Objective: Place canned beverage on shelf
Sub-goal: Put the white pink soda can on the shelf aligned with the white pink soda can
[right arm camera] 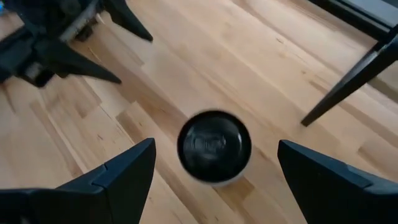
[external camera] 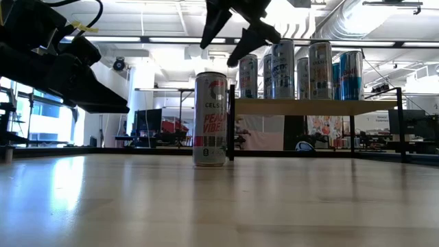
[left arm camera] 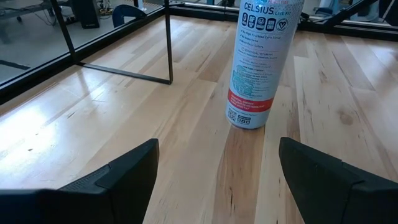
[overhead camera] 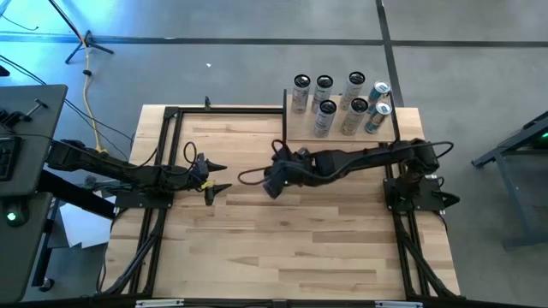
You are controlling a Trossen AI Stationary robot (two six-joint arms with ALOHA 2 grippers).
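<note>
The right gripper (right arm camera: 214, 171) is held open directly above the upright can (right arm camera: 214, 147), presumably so it can be grasped; the shelf (overhead camera: 295, 128), already stocked, lies just beyond.

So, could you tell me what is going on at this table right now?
One can stands upright on the tabletop, just in front of the shelf, which already carries seven cans. The right end effector hangs open directly above that lone can, looking down on its lid, with nothing held. The left end effector waits open off to the side, pointed toward the can and also empty. The can has not been gripped yet.
</note>
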